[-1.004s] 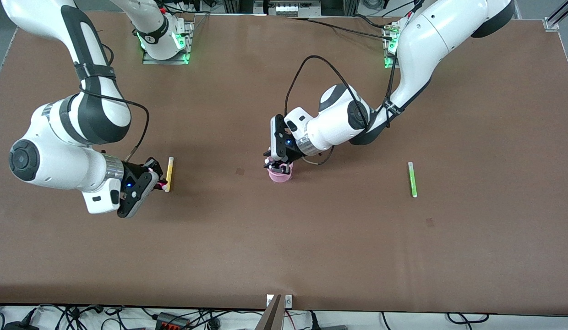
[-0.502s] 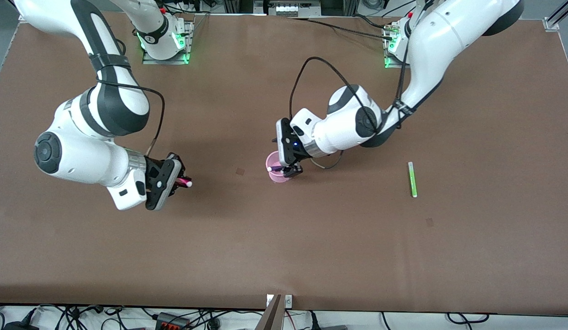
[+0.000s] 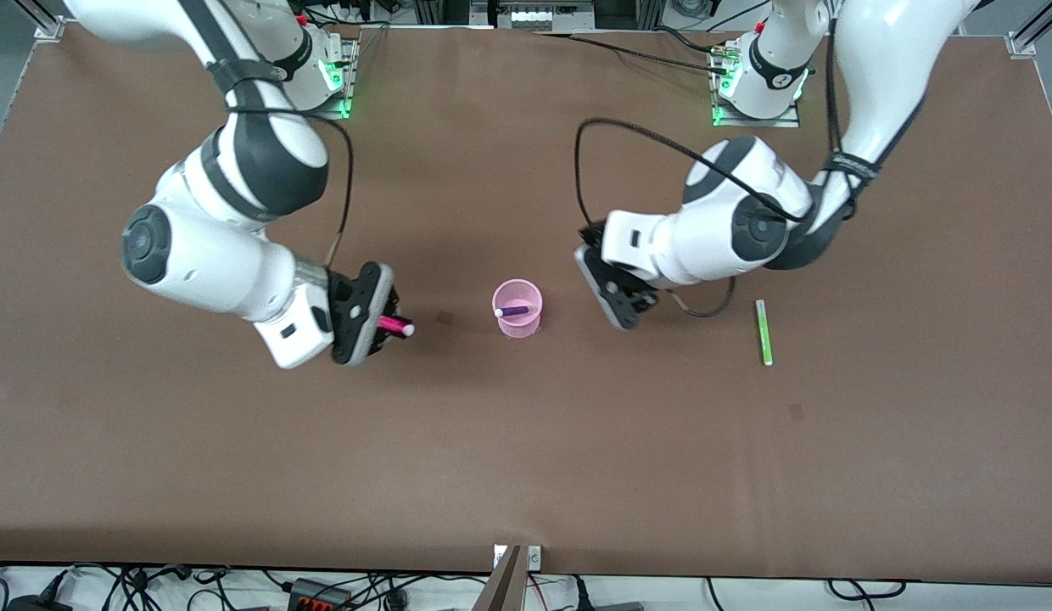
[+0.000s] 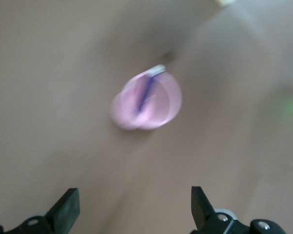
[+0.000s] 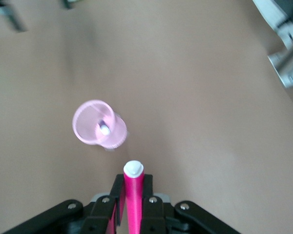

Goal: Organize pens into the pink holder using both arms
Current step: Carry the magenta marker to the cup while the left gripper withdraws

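Observation:
The pink holder (image 3: 517, 312) stands upright mid-table with a purple pen (image 3: 514, 311) leaning inside it. My right gripper (image 3: 388, 324) is shut on a magenta pen (image 3: 396, 324), whose white tip points at the holder, a short way off toward the right arm's end. In the right wrist view the magenta pen (image 5: 133, 190) sticks out between the fingers of that gripper (image 5: 133, 197), with the holder (image 5: 90, 117) ahead. My left gripper (image 3: 629, 309) hangs open and empty beside the holder, toward the left arm's end. The left wrist view shows its gripper (image 4: 134, 209) wide apart, short of the holder (image 4: 158, 105).
A green pen (image 3: 762, 332) lies flat on the brown table (image 3: 526, 458) toward the left arm's end, past the left gripper. The arm bases with green lights stand along the table's edge farthest from the front camera.
The left gripper opened, left the purple pen in the holder and drew away toward its own end. The right gripper carried the magenta pen from beside the yellow pen toward the holder.

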{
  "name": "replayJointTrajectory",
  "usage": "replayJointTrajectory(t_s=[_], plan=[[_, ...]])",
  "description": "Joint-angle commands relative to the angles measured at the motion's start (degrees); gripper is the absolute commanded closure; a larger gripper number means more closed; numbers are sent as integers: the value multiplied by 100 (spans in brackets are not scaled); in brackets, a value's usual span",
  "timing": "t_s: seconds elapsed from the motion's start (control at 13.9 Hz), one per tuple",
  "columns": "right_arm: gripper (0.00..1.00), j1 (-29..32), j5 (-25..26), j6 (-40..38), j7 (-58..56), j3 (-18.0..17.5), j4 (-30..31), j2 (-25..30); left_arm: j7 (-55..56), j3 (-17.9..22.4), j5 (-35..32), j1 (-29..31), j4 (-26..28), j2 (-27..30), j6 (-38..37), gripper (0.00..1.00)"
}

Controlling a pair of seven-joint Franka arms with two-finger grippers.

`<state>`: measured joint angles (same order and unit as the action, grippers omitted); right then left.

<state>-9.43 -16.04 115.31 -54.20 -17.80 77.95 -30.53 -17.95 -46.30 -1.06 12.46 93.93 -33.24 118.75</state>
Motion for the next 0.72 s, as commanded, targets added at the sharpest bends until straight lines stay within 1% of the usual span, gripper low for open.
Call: replayJointTrajectory(t_s=[0.0,0.07,0.14,0.22,0.29,0.36,0.43,0.5,0.57,0.65], plan=[[100,-470,-101,167,-161,13,-289,-181,835,383,-430,273,99,143,-133,0],[100,-637,-84,237,-144,22,-290,-182,1011,515,-526,414,91,143,-220,0],[100,-796,-49,299,-144,22,-281,-182,1039,664,-805,554,82,143,-299,0],[100,-936,30,369,-144,31,-281,-216,1040,700,-1278,695,82,169,-465,0],[100,-1016,205,457,-135,31,-281,-260,1013,692,-1927,888,-31,204,-719,0],[100,-1139,285,597,-126,31,-281,-330,952,675,-2229,1098,-267,204,-1035,0],[100,-1253,294,781,-109,31,-281,-401,899,640,-2180,1379,-548,204,-1482,0],[100,-1350,294,1018,-109,31,-281,-523,916,674,-2092,1521,-908,152,-1782,0],[100,-1429,294,1212,-91,31,-281,-629,934,692,-2118,1583,-1138,38,-1855,0],[100,-1491,312,1283,-74,31,-281,-691,943,744,-2135,1697,-1244,-24,-1873,0]])
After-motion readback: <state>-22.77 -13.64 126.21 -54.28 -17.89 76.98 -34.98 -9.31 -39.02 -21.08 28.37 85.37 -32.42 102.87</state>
